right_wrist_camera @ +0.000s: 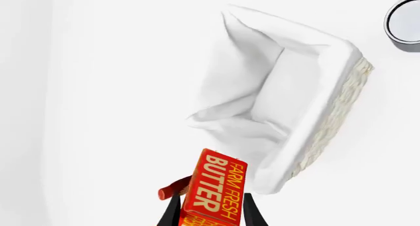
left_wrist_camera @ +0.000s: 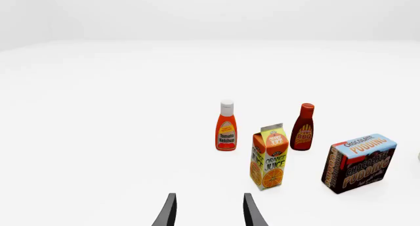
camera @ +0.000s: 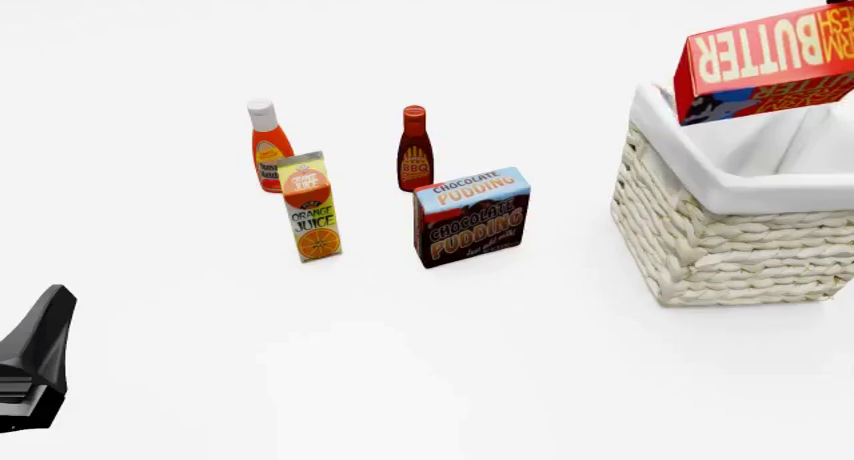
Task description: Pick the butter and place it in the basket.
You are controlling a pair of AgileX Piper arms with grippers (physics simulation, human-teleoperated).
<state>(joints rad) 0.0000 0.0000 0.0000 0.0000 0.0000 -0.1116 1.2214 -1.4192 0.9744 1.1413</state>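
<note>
The butter, a red carton with pale "BUTTER" lettering, hangs tilted in the air above the near-left rim of the basket, a cream wicker basket with a white liner. In the right wrist view my right gripper is shut on the butter, one dark finger on each side, with the basket below and ahead. The basket's liner shows nothing inside. My left gripper is open and empty, low at the front left, pointing at the row of cartons.
On the table to the left of the basket stand a ketchup bottle, an orange juice carton, a BBQ sauce bottle and a chocolate pudding box. A grey round can lies beyond the basket. The left arm is at the front left.
</note>
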